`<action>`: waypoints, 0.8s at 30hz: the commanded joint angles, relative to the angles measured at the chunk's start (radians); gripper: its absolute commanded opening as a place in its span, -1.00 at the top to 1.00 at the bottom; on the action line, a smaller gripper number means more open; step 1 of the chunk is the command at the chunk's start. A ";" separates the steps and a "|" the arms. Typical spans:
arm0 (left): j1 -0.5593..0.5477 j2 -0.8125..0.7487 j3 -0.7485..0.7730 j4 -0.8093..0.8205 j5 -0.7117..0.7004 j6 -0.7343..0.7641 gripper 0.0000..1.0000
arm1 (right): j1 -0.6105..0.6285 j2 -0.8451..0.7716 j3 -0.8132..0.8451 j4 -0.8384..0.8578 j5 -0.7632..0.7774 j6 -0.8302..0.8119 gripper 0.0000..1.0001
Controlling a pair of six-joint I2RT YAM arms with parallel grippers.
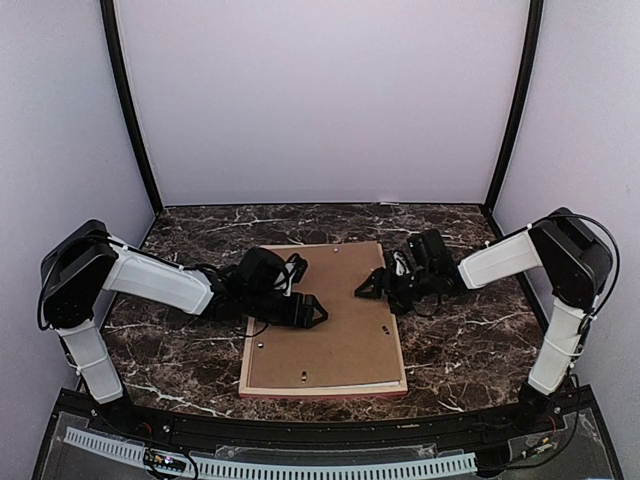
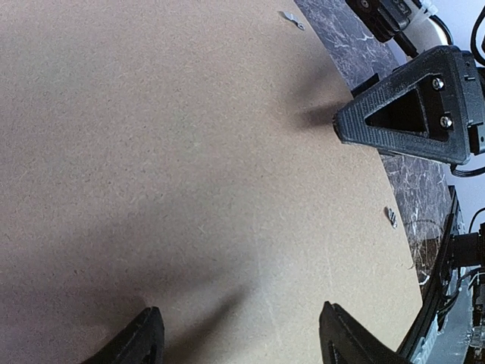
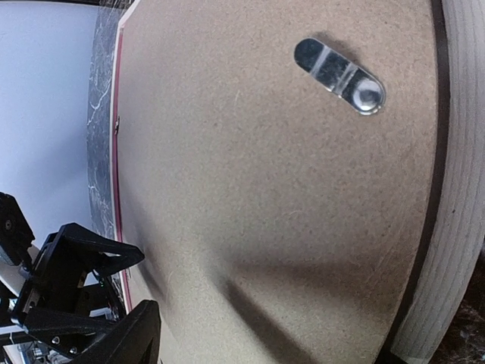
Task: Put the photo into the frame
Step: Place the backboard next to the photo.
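Top external view: the frame (image 1: 322,392) was laid face down near the middle of the dark, white-veined marble worktop (image 1: 460,350), slightly skewed, with only its thin pinkish rim seen around a plain brown backing board (image 1: 335,345). The board was flat, matte and finely speckled, like pressed fibre. The left hand (image 1: 305,312) was held over the board's left part, and the right hand (image 1: 368,288) was held at its right edge.

From the left wrist, the board filled almost the whole picture. The two black fingers (image 2: 144,341) of that hand were seen spread wide apart above it, nothing between them. A ribbed, triangular black finger of the right hand was seen across the board at its far edge.

From the right wrist, a small shiny metal tab (image 3: 341,74), oblong with rounded ends, was seen lying flat on the board. Beside it, the frame's pale wood side was shown with fine grain lines, and a narrow pink-red strip was seen along the opposite edge. Both right fingers were in view there, spread wide apart, one of them just a tip at the bottom edge.
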 commanded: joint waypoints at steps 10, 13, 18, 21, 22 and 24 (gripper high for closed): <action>-0.001 -0.028 -0.068 -0.053 -0.072 -0.031 -0.46 | 0.009 -0.028 0.097 -0.132 0.040 -0.117 -0.42; -0.001 -0.035 -0.072 -0.060 -0.081 -0.034 -0.46 | 0.009 -0.028 0.110 -0.165 0.051 -0.137 -0.42; -0.002 -0.039 -0.077 -0.070 -0.097 -0.043 -0.47 | 0.008 -0.031 0.122 -0.191 0.058 -0.153 -0.43; -0.001 -0.042 -0.082 -0.074 -0.103 -0.048 -0.46 | 0.009 -0.031 0.131 -0.203 0.065 -0.163 -0.43; -0.002 -0.044 -0.083 -0.075 -0.107 -0.050 -0.47 | 0.008 -0.032 0.135 -0.219 0.070 -0.167 -0.43; -0.002 -0.047 -0.084 -0.079 -0.113 -0.050 -0.46 | 0.009 -0.035 0.145 -0.241 0.085 -0.178 -0.44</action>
